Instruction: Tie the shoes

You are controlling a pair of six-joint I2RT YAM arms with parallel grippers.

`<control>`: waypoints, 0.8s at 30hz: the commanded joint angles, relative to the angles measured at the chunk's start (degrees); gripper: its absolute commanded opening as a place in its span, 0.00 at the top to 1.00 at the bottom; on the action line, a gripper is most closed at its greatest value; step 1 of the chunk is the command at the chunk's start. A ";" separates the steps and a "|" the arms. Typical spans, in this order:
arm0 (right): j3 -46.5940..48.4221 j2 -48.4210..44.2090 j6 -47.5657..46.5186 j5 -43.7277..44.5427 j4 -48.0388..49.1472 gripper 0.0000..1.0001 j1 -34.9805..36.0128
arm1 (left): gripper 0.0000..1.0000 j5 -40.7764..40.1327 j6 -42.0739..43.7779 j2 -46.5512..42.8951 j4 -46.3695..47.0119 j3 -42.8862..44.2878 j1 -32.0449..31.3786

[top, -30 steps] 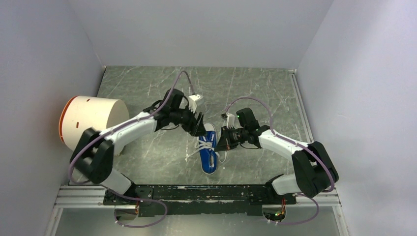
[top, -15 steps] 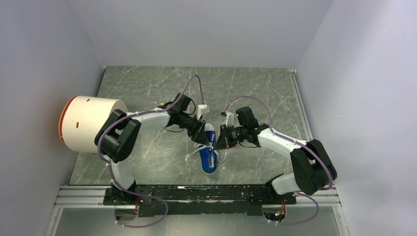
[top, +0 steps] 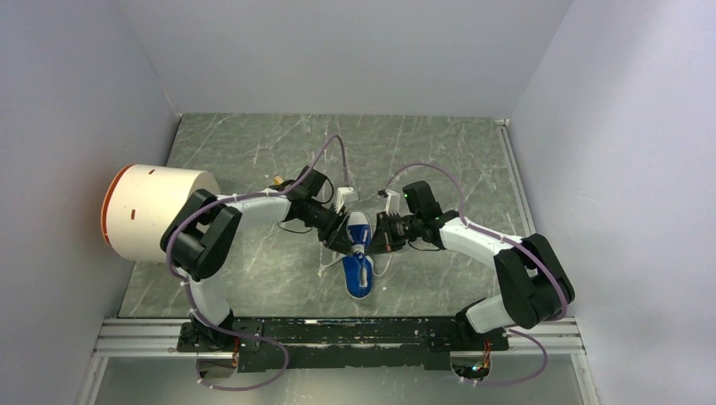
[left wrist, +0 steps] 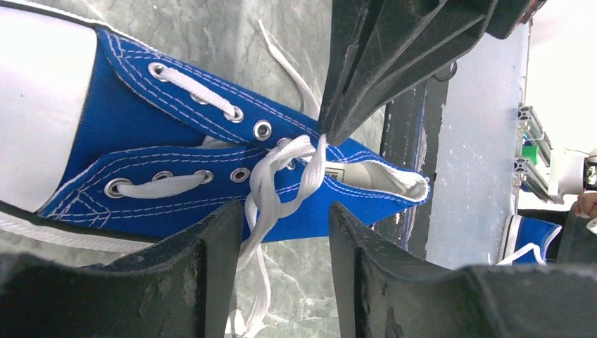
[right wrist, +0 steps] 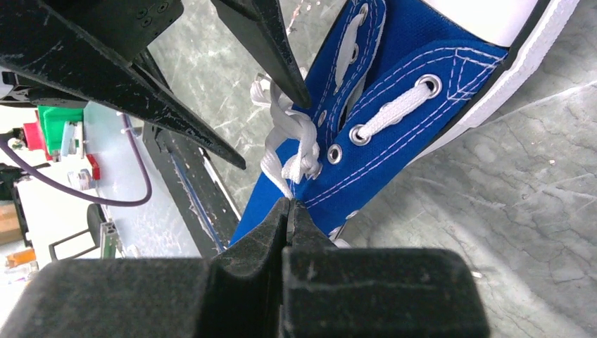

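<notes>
Sneaker is lying mid-tabletop, heel toward near edge. Right tool is seemingly clamping a lace end. Left tool, spread apart, is straddling the crossed laces. Left should be gripping low, then both pulling outward evenly.

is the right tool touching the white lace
Touching. In the right wrist view, the right tool is shut and the white lace runs straight into its closed tips. The left wrist view shows the same pinch from the other side.

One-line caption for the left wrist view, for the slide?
Left gripper, jaws open, straddles the twisted white laces of the blue sneaker while the right gripper pinches one strand.
</notes>
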 commanded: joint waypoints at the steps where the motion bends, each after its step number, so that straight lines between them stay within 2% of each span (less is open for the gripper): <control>1: 0.77 0.56 -0.44 -0.02 0.34 1.00 -0.22 | 0.47 1.10 -1.10 -0.47 3.68 -0.23 -1.33; 12: 0.91 -1.17 -2.79 3.10 -6.19 1.00 -0.22 | 0.48 0.27 -3.69 0.16 6.56 -0.33 -1.78; 15: -0.58 -2.41 -1.88 2.89 -4.79 1.00 -0.20 | 0.49 0.33 -2.75 0.48 5.67 -0.50 -1.78; 18: -1.01 -2.10 -0.32 2.11 -3.10 1.00 -0.21 | 0.54 0.11 -2.14 0.76 4.88 -0.56 -1.77; 24: -1.23 -2.43 0.37 1.68 -1.73 1.00 -0.20 | 0.51 0.19 -2.81 1.28 5.85 -0.84 -1.82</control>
